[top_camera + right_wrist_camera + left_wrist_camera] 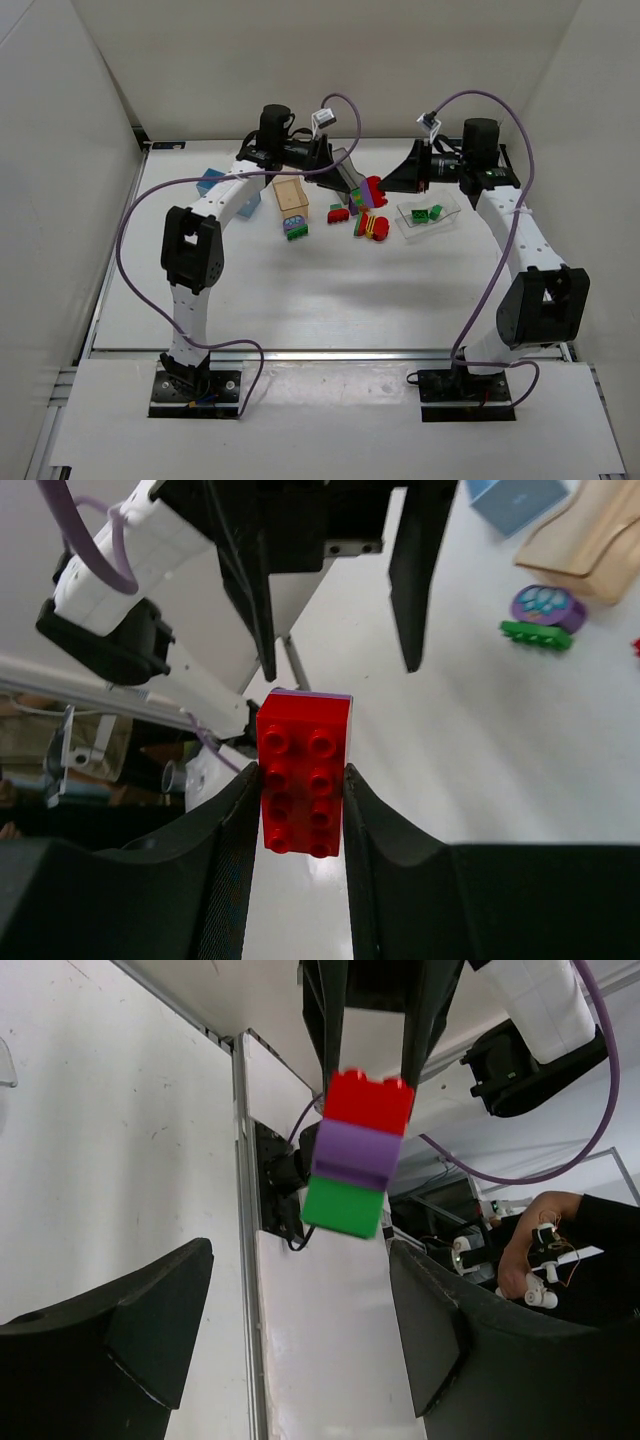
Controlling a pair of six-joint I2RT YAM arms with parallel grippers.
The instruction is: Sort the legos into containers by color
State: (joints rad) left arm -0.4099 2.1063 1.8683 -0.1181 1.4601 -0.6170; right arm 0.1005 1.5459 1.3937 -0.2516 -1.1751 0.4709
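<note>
While my right gripper (392,180) holds the mixed stack (372,192) in the air over the far middle of the table (300,300), the top view shows my left gripper (338,178) facing it. From the left wrist, those jaws stand wide either side of the green brick (343,1207) (touching nothing). From the right wrist, my fingers (230,850) pinch the red brick (303,750). I judge this the splitting step: next, close left on green, pull it off, and carry it to the clear container (450,216) toward the table's far right.
</note>
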